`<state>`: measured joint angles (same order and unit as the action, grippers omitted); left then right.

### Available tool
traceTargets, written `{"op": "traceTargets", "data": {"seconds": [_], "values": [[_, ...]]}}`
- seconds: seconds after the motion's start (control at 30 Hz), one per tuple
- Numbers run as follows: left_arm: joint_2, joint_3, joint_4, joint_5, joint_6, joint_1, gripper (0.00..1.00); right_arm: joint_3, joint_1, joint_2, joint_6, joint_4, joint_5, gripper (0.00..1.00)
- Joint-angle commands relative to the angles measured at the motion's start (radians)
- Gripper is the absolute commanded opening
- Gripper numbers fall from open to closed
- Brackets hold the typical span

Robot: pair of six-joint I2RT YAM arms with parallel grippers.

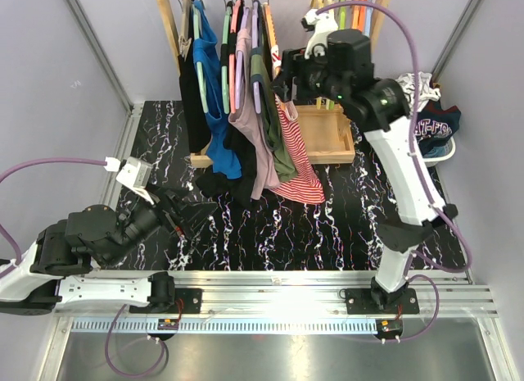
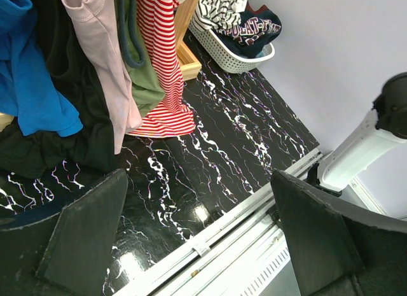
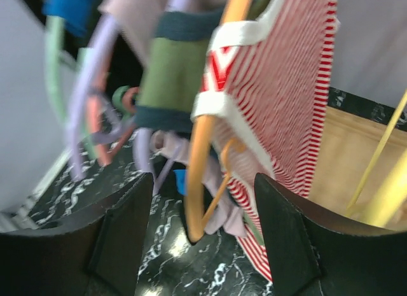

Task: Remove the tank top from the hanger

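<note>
A red-and-white striped tank top (image 1: 299,156) hangs on an orange hanger (image 3: 206,127) at the right end of the row on the wooden rack (image 1: 168,20). It also shows in the left wrist view (image 2: 162,67) and the right wrist view (image 3: 283,86). My right gripper (image 1: 288,83) is open, up at the rack, its jaws either side of the orange hanger's lower curve and the top's white strap (image 3: 229,35); they hold nothing. My left gripper (image 1: 182,210) is open and empty, high over the black marble floor (image 2: 210,156), well short of the clothes.
Blue (image 1: 214,78), black, pink (image 1: 250,127) and green (image 1: 278,143) garments hang left of the striped top. A wooden tray (image 1: 327,135) forms the rack's base. A white basket of clothes (image 1: 430,127) stands at the right. A metal rail (image 1: 286,283) runs along the near edge.
</note>
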<state>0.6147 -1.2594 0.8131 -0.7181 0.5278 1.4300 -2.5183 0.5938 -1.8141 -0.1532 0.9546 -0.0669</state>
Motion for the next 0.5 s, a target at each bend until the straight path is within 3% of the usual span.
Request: {"op": "traceTargets", "data": {"seconds": [0.0,0.17,0.3,0.37,0.4,0.43,0.47], "values": [[-0.018,-0.021,-0.04,-0.01,-0.005,0.003,0.99,-0.023,0.017,-0.01,0.024,-0.105,0.177,0.72],[-0.033,-0.015,-0.04,-0.021,-0.012,0.003,0.99,-0.051,0.035,-0.108,0.057,-0.102,0.237,0.73],[-0.043,-0.009,-0.037,-0.027,-0.012,0.003,0.99,-0.047,0.043,-0.165,0.066,-0.109,0.389,0.69],[-0.052,-0.005,-0.04,-0.03,-0.011,0.003,0.99,-0.03,0.044,-0.174,0.075,-0.129,0.404,0.61],[-0.056,0.0,-0.042,-0.03,-0.012,0.003,0.99,-0.021,0.044,-0.172,0.079,-0.161,0.406,0.5],[-0.056,0.003,-0.043,-0.032,-0.011,0.003,0.99,-0.01,0.044,-0.169,0.086,-0.181,0.407,0.28],[-0.061,0.005,-0.045,-0.032,-0.011,0.004,0.99,0.013,0.044,-0.157,0.09,-0.201,0.415,0.17]]}}
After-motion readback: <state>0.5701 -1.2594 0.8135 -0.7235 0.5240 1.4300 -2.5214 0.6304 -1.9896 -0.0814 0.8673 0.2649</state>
